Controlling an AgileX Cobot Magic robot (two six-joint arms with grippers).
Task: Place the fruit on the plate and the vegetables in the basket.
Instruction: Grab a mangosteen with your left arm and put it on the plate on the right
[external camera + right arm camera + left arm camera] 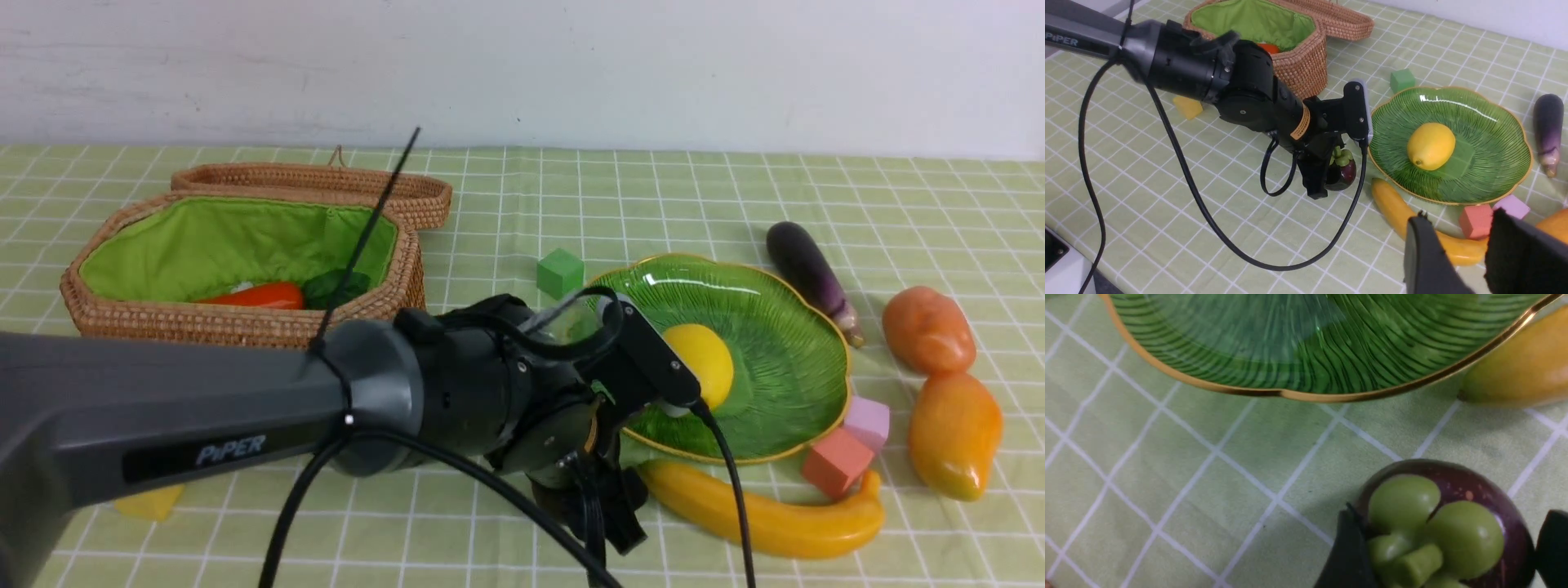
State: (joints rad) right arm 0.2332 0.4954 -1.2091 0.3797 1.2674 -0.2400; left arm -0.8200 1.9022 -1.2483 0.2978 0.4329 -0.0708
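Two views catch what the front one hides behind my left arm: the mangosteen (1342, 171) sits on the table (571, 188) just off the plate's (784, 392) near left rim, with my left gripper (1449, 551) set wide around it. In the left wrist view one finger (1347, 547) lies against the fruit and the other stands just beside it; whether they press I cannot tell. Only the right wrist view shows my right gripper (1461, 220), jaws partly apart and empty, above the table's near right part. The lemon (702, 363) lies in the plate. The banana (759, 510) lies along the plate's near rim, and the mango (953, 433) and potato (929, 329) sit toward the right edge. The eggplant (808, 265) lies just behind the plate. The carrot (261, 296) is in the basket (237, 322) at the table's far left.
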